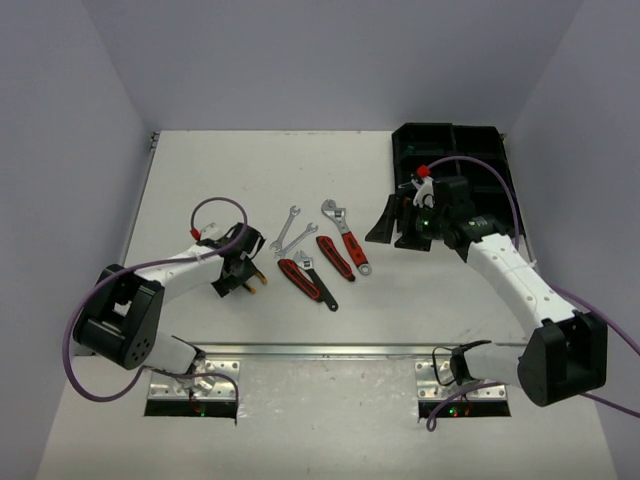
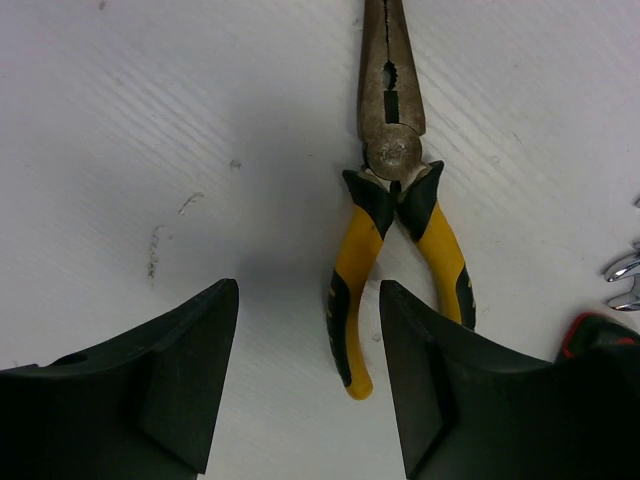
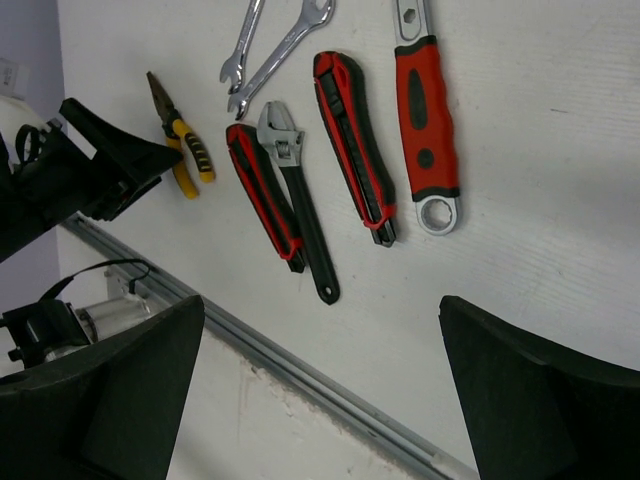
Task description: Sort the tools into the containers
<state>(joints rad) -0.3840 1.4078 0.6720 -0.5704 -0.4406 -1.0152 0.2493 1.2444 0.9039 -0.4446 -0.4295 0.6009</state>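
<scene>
Far right, black tray [image 1: 470, 135], contents unclear, left gripper [image 2: 308, 300], right gripper [image 3: 320, 320] both spread, empty.

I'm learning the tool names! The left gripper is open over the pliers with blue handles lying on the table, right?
Not quite. The pliers have yellow handles, not blue; the left wrist view shows this clearly. The rest is right: the left gripper is open over them, and they lie on the table.
</scene>
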